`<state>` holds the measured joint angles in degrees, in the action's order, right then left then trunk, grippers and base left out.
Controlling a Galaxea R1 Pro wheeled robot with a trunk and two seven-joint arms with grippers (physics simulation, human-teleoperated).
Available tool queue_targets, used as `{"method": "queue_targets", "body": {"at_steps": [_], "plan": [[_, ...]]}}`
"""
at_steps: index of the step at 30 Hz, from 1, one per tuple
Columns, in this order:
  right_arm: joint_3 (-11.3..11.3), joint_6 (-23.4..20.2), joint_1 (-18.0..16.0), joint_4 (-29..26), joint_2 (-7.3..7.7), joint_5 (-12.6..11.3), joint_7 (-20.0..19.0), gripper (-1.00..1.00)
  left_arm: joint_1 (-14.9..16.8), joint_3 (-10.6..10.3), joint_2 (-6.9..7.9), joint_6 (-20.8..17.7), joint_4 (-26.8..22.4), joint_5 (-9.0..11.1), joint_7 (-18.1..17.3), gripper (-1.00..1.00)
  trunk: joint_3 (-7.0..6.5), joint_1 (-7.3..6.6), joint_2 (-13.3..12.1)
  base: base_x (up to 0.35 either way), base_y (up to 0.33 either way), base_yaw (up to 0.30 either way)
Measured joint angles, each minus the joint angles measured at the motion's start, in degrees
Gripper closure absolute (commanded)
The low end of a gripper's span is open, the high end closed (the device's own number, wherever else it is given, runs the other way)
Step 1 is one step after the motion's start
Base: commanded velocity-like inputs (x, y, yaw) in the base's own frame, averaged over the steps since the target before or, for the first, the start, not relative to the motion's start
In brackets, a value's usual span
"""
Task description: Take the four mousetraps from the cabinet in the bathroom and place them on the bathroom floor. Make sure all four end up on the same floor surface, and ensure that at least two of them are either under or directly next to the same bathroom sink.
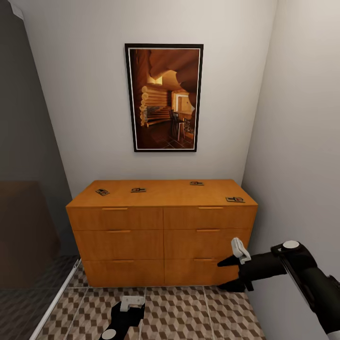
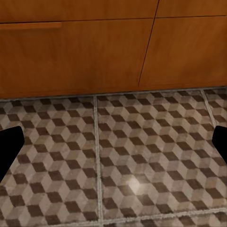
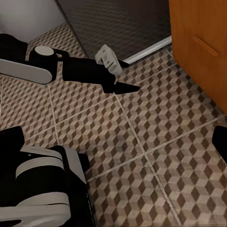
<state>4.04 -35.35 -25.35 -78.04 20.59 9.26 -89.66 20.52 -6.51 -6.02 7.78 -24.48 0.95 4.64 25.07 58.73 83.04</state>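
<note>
Mousetraps (image 1: 138, 190), all four, lie on the cabinet (image 1: 163, 236) top near its edges; none reaches the bathroom floor (image 1: 184, 314); I see both grippers, left (image 1: 128, 309) and right (image 1: 236, 269), released and empty.

I'm in a home here, a narrow tiled room: cube-patterned floor tiles (image 1: 189, 311) underfoot, plain pale walls (image 1: 85, 94) closing in, a wooden chest of drawers (image 1: 163, 236) ahead and a framed log-cabin picture (image 1: 164, 97) above it. A dark glass partition (image 1: 28, 212) stands on my left.
</note>
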Motion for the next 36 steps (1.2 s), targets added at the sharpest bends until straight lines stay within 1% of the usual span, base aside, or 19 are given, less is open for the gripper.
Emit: {"method": "queue_targets", "body": {"at_steps": [3, 10, 12, 15, 18, 27, 36], "plan": [[0.3, -0.9, 0.0, 1.4, -0.06, -0.1, 0.0, -1.00, 0.0, 0.0, 0.00, 0.0, 0.0, 0.0, 0.0, -1.00, 0.00, 0.00, 0.0, 0.000, 0.000, 0.000], [0.9, -2.2, 0.0, 2.2, -0.28, -0.4, 0.0, -1.00, 0.0, 0.0, 0.00, 0.0, 0.0, 0.0, 0.0, -1.00, 0.00, 0.00, 0.0, 0.000, 0.000, 0.000], [2.8, -3.1, 0.0, 2.3, -0.36, -0.7, 0.0, -1.00, 0.0, 0.0, 0.00, 0.0, 0.1, 0.0, 0.0, -1.00, 0.00, 0.00, 0.0, 0.000, 0.000, 0.000], [4.8, -3.9, 0.0, 2.3, -0.38, -0.8, 0.0, -1.00, 0.0, 0.0, 0.00, 0.0, 0.1, 0.0, 0.0, -1.00, 0.00, 0.00, 0.0, 0.000, 0.000, 0.000], [5.6, -4.3, 0.0, 2.3, -0.37, -0.8, 0.0, -1.00, 0.0, 0.0, 0.00, -0.1, 0.3, 0.0, 0.0, -1.00, 0.00, 0.00, 0.0, 0.000, 0.000, 0.000], [5.9, -5.1, 0.0, 2.3, 0.04, -0.7, 0.0, -1.00, 0.0, 0.0, 0.00, 0.0, 0.4, 0.0, 0.0, -1.00, 0.00, -0.01, 0.0, 0.020, -0.008, 0.000], [5.7, -5.0, 0.0, 2.3, 0.21, -0.3, 0.0, -1.00, 0.0, 0.0, 0.00, -0.1, 0.4, 0.0, 0.1, -1.00, 0.00, -0.02, 0.0, 0.209, -0.153, 0.000]]}}
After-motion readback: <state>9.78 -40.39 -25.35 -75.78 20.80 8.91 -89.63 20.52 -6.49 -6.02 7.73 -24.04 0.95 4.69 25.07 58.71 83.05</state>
